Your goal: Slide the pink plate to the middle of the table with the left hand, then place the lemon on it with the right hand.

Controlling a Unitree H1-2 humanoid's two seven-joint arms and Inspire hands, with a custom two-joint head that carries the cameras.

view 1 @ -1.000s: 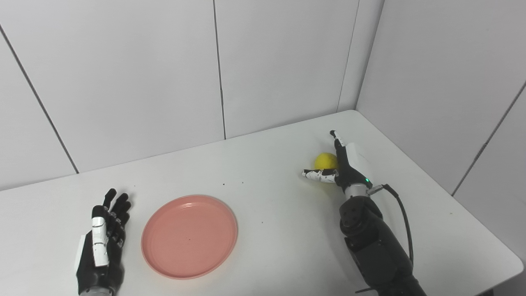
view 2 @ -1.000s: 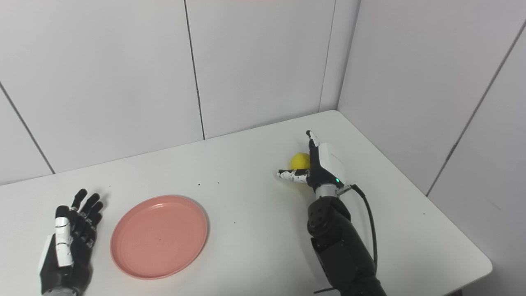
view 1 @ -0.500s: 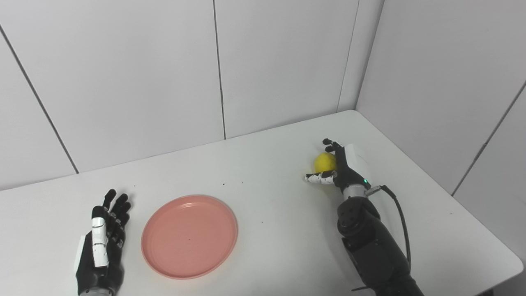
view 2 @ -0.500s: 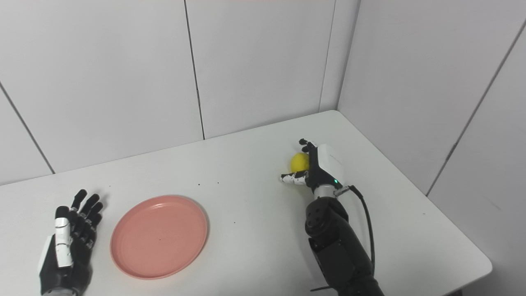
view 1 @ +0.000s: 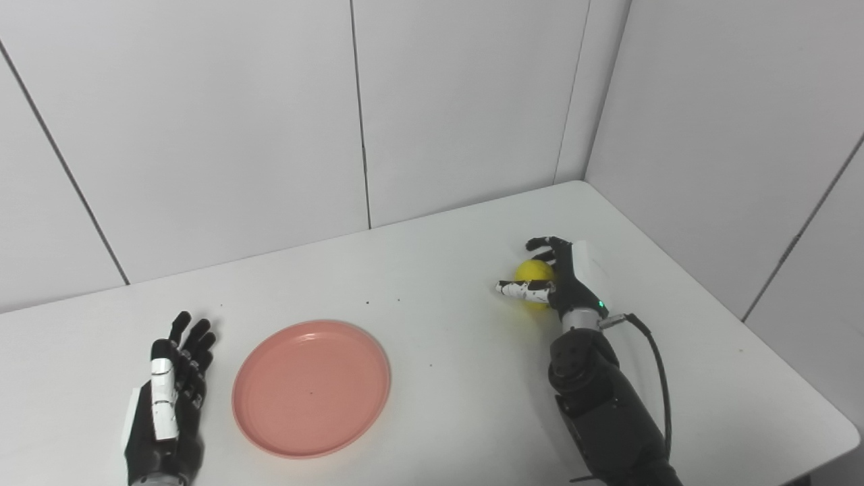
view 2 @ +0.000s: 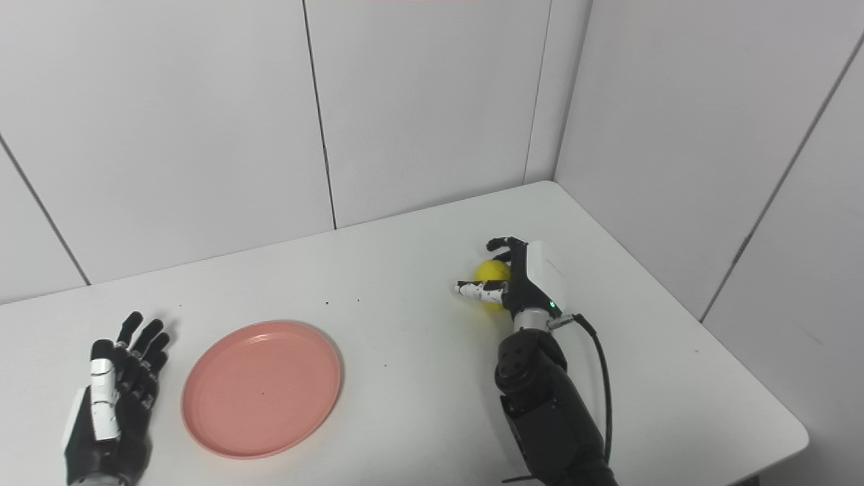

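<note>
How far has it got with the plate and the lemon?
The pink plate lies near the table's middle, and the left hand rests open beside it. The right hand is curled around the lemon. Still left: carrying it over and setting it on the plate.

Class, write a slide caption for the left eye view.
Right hand curls around the lemon; pink plate waits empty.

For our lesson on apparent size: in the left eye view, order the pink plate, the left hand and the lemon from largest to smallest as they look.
1. pink plate
2. left hand
3. lemon, partly covered by the right hand
</note>
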